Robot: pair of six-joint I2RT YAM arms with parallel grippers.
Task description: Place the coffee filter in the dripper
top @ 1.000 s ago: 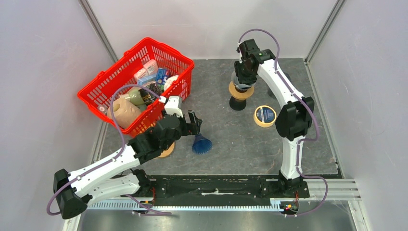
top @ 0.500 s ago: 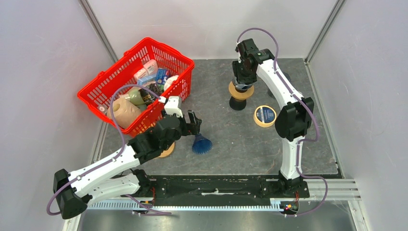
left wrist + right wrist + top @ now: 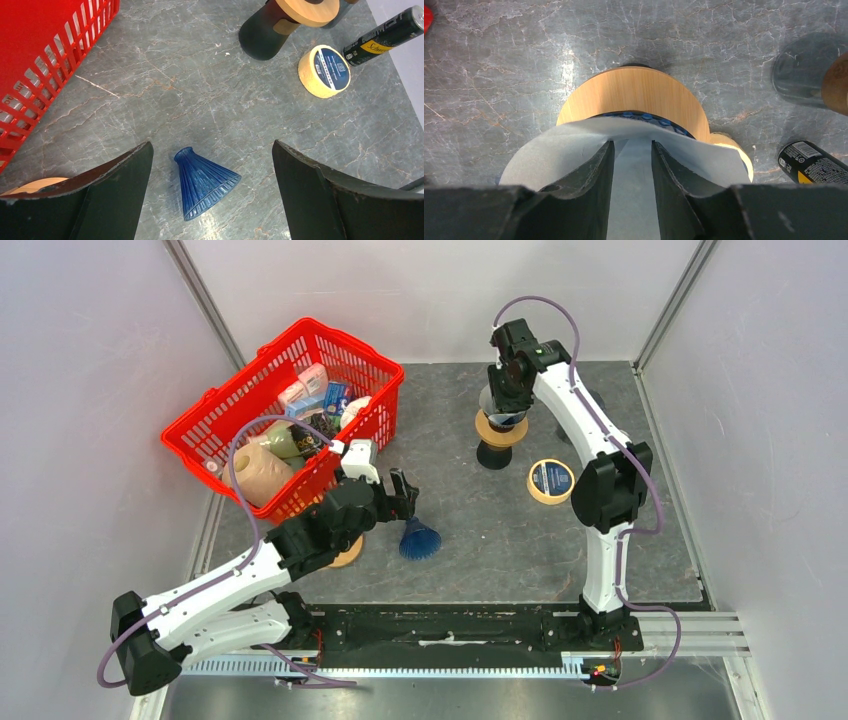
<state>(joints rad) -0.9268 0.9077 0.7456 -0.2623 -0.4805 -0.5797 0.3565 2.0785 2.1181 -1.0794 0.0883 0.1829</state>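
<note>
Right claw (image 3: 631, 145) is part open inside the coffee filter (image 3: 549, 155), which sits in the dripper (image 3: 634, 92); left claw (image 3: 211, 147) hangs spread.

White coffee filter (image 3: 549, 155); wood-toned dripper (image 3: 634, 92); ribbed blue cone (image 3: 202, 182); red basket (image 3: 45, 50)

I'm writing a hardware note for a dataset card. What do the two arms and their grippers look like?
Both arms have white link shells with black joint housings: left arm, right arm. A thin purple cable loops along each. The left gripper and right gripper have matte black, tapering fingers, edges rubbed brownish on the left. No legible markings show.
</note>
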